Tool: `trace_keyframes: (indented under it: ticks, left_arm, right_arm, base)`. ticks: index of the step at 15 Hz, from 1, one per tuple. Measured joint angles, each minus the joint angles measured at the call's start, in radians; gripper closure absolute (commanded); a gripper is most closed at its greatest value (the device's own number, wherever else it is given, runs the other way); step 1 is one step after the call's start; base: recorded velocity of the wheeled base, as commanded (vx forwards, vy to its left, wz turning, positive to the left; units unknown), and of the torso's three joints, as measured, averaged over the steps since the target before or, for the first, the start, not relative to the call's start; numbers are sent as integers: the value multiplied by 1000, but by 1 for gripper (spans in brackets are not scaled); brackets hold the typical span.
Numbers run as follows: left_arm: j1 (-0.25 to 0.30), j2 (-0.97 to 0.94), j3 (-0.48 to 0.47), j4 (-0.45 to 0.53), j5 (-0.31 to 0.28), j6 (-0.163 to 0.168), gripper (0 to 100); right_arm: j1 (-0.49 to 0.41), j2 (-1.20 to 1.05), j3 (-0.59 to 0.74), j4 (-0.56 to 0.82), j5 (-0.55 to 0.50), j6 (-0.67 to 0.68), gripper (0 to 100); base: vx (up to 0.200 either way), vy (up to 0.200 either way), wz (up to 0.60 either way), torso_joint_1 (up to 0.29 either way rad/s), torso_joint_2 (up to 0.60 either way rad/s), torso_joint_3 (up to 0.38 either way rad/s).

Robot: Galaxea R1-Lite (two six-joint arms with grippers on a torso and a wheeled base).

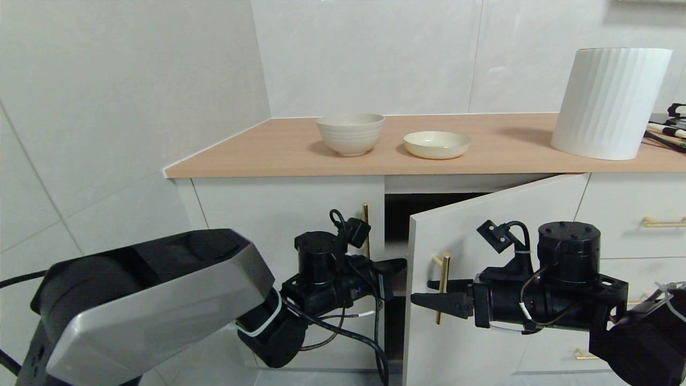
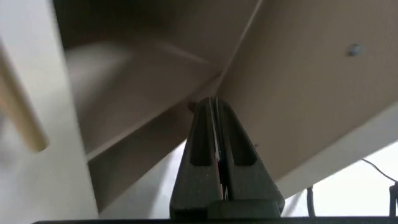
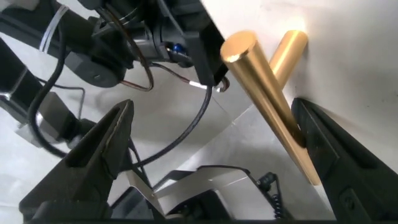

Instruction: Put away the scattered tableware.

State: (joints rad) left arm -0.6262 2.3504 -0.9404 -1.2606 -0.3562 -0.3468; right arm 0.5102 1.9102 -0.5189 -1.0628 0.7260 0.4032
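A cream bowl (image 1: 350, 133) and a shallow cream dish (image 1: 437, 144) stand side by side on the wooden countertop (image 1: 257, 155). Below them the right cabinet door (image 1: 482, 214) stands partly open. My right gripper (image 1: 431, 292) (image 3: 217, 162) is open at that door's gold handle (image 1: 442, 287) (image 3: 273, 93), which lies between the fingers, close to one finger (image 3: 329, 155). My left gripper (image 1: 396, 265) (image 2: 214, 155) is shut and empty. Its tip sits in the dark gap between the two doors, facing the cabinet's inner shelf (image 2: 124, 93).
A tall white ribbed container (image 1: 611, 102) stands at the counter's right end, with pens (image 1: 670, 131) beside it. The closed left door carries a gold handle (image 1: 365, 230). Drawers with gold handles (image 1: 662, 221) lie to the right. A tiled wall closes off the left.
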Motion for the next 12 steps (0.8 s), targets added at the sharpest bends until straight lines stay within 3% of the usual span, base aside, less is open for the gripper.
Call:
trace_keyframes:
  ticks: [2,5,12]
  left_arm:
    - [-26,9,-2,-51,0,0,100]
    - [-50,4,0,-52,0,0,100]
    - [-56,-2,3,-51,0,1,100]
  right_arm:
    - [-15,1,1,6,6,-53,0]
    - [-46,0,5,11,10,-66,0]
    - [-150,-17,20,7,-6,-146,0]
  base:
    - [0,0,0,0,0,0]
    - [0,0,0,0,0,0]
    - [0,0,0,0,0,0]
